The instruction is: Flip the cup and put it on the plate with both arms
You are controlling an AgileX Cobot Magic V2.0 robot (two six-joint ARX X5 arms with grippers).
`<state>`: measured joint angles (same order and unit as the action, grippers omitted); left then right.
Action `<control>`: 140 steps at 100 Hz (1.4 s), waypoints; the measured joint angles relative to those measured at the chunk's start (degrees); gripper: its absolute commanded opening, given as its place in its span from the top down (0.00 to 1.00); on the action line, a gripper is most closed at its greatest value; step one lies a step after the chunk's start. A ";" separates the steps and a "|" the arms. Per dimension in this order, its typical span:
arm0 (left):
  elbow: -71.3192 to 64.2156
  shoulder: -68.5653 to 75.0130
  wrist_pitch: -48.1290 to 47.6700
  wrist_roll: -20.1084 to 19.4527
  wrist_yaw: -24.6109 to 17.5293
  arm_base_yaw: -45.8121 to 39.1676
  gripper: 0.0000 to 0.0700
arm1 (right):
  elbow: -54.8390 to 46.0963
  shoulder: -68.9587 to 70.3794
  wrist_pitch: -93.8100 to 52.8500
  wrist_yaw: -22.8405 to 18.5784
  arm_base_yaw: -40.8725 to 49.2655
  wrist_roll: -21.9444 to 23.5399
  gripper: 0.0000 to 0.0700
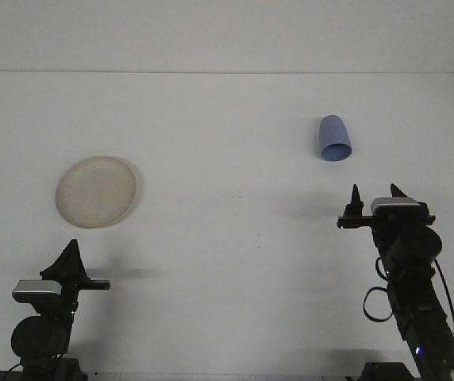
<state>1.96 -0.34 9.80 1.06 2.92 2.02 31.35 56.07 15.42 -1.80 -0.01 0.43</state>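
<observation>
A blue cup point(335, 138) lies on its side at the right back of the white table, its open mouth facing the front. A cream plate point(97, 191) rests flat at the left. My right gripper point(376, 194) is raised a short way in front of the cup and slightly to its right, fingers open with nothing between them. My left gripper point(71, 252) stays low near the front edge, in front of the plate, its fingers together in a point.
The white table point(227, 238) ends at a straight back edge against a pale wall. The right arm's cable loops beside its lower links point(378, 305).
</observation>
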 measured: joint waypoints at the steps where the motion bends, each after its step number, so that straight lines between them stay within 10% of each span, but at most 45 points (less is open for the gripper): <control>1: 0.00 0.00 0.00 0.00 0.00 0.00 0.98 | 0.00 0.81 0.72 0.00 0.00 -0.15 0.21; 92: 0.00 0.00 0.00 0.00 0.00 0.00 0.98 | 34.10 59.63 17.94 -2.73 -4.15 -12.44 0.23; 100: 0.00 0.00 0.00 0.00 0.00 0.00 0.98 | 35.60 61.42 17.92 -2.73 -4.13 -12.48 0.39; 115: 0.00 0.00 0.00 0.00 0.00 0.00 0.98 | 35.80 61.83 17.94 -4.68 -4.17 -12.55 1.00; 140: 0.00 0.00 0.00 0.00 0.00 0.00 0.98 | 36.06 61.70 18.36 -7.23 -4.13 -12.55 1.00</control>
<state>1.96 -0.34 9.80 1.06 2.92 2.02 67.42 117.78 33.78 -9.04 -4.14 -12.12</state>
